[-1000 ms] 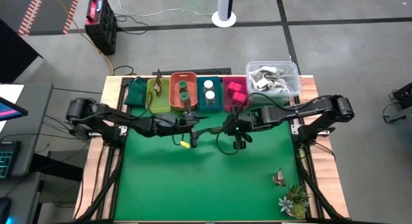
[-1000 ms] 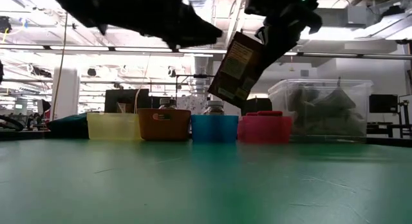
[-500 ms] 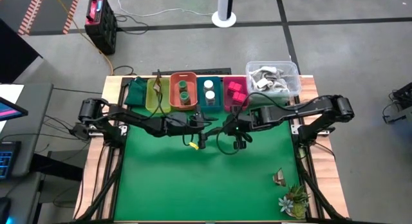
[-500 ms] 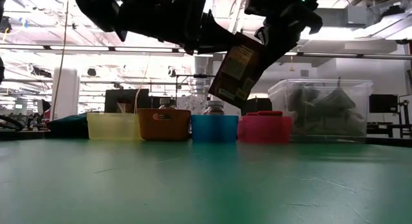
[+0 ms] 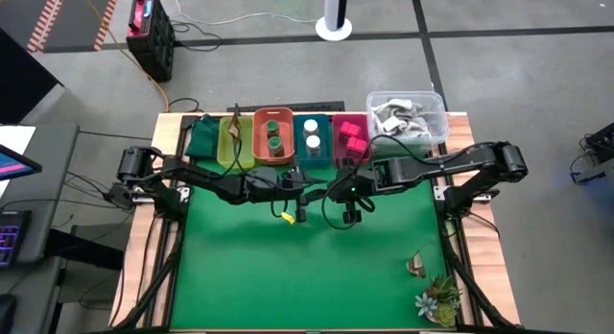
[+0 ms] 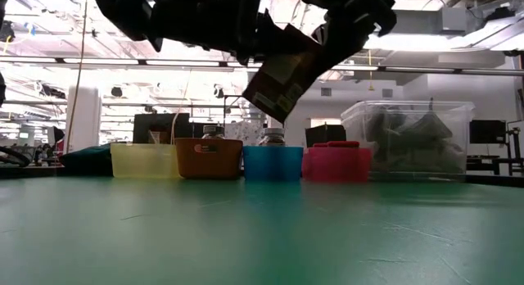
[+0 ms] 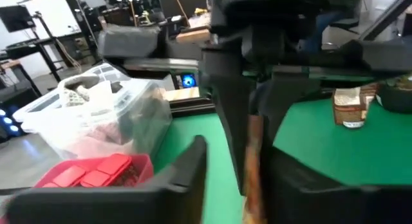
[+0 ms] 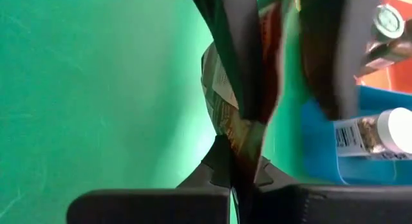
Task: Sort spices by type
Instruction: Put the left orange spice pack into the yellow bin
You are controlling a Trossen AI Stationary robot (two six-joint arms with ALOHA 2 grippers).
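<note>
My right gripper [image 6: 348,23] is shut on a brown crinkly sachet [image 6: 282,80] high above the table, in front of the blue bin [image 5: 312,139]. My left gripper [image 7: 239,156] is open next to it. One finger [image 7: 193,166] stands on each side of the sachet's thin edge [image 7: 253,153], and I cannot tell whether they touch it. A second sachet [image 5: 416,266] stands on the mat at the near right. Green jars sit in the orange bin [image 5: 273,134], white-capped jars [image 8: 386,130] in the blue bin and pink blocks in the pink bin [image 5: 351,137]. My right gripper pinches the sachet's top edge [image 8: 243,139] between its two fingers, coming from above and from the table's right. The sachet hangs below the fingers, tilted, its lower corner [image 6: 264,103] toward the table's left, lifted clear of the table.
The yellow bin [image 5: 230,142], the orange, blue and pink bins and a clear tub [image 5: 408,118] stand in a row along the far edge. A dark green cloth [image 5: 201,137] lies at the far left. A small spiky plant [image 5: 438,298] sits at the near right corner.
My left gripper has gone toward the table's right, up to the sachet. My right gripper has carried the sachet a little toward the table's left, between the left fingers. The sachet has tipped further over and stays clear of the table.
</note>
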